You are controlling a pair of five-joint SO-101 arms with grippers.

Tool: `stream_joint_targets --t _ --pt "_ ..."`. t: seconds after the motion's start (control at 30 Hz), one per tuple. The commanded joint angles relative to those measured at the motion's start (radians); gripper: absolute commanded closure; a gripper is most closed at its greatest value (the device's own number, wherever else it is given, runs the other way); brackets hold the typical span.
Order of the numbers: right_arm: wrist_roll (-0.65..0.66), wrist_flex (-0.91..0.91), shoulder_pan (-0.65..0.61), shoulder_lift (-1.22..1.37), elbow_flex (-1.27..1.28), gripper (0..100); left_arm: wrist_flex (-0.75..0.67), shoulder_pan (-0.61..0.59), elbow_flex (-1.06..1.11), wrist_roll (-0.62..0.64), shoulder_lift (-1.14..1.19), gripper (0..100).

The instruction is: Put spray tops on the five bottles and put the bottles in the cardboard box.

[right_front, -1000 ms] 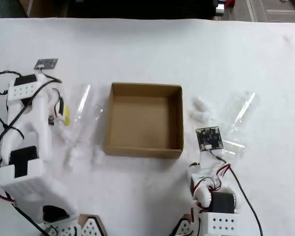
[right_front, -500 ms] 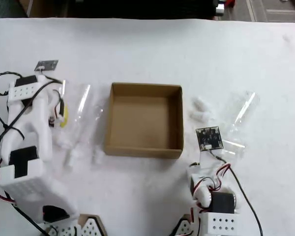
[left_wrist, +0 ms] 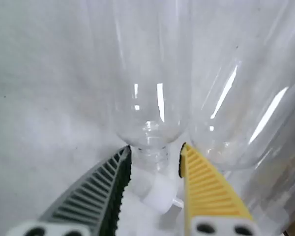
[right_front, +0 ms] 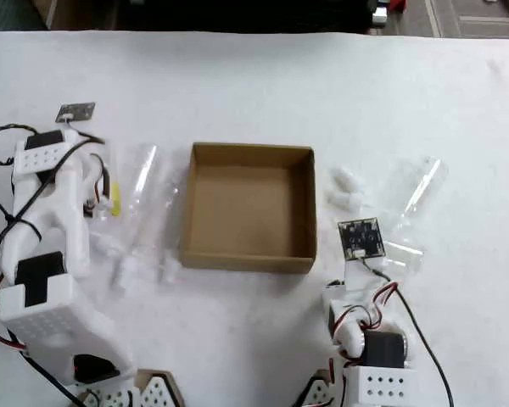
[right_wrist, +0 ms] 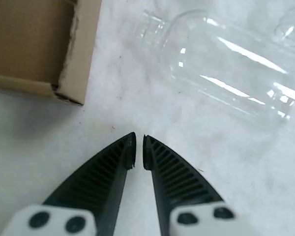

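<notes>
Several clear bottles lie on the white table. In the left wrist view my left gripper (left_wrist: 153, 157) stands open, its grey and yellow fingers on either side of the neck of one clear bottle (left_wrist: 147, 88), with a white spray top (left_wrist: 157, 196) just below the neck. The high view places this gripper (right_front: 109, 202) left of the cardboard box (right_front: 248, 151), among bottles (right_front: 140, 182). My right gripper (right_wrist: 137, 153) is shut on nothing, low over the table near the box corner (right_wrist: 69, 83). Another bottle (right_wrist: 221, 64) without a top lies ahead of it.
Two white spray tops (right_front: 123, 273) (right_front: 168, 270) lie left of the box's near corner, and two more (right_front: 343, 179) (right_front: 340, 200) lie to its right. Clear bottles (right_front: 417, 188) lie at the right. The far strip of the table is bare cloth.
The left arm has shifted slightly, carrying its yellow finger a little toward the bottles. The right arm has not moved.
</notes>
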Motion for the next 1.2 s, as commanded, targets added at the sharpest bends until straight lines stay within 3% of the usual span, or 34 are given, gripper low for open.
stream_joint_targets --t 0.0,0.4,0.67,0.87,1.17 --pt "0.008 0.005 -0.001 -0.01 0.009 98.2 -0.035 -0.002 -0.005 0.008 -0.007 84" --pt "0.008 0.005 -0.001 -0.01 0.009 98.2 -0.035 -0.002 0.02 0.012 -0.007 84" --pt "0.008 0.005 -0.001 -0.01 0.009 98.2 -0.037 -0.002 0.018 0.008 -0.007 98" --pt "0.008 0.005 -0.001 -0.01 0.009 98.2 -0.026 -0.002 0.011 0.008 -0.018 98" --pt "0.008 0.005 -0.001 -0.01 0.009 98.2 0.144 -0.002 -0.115 0.008 -0.065 98"
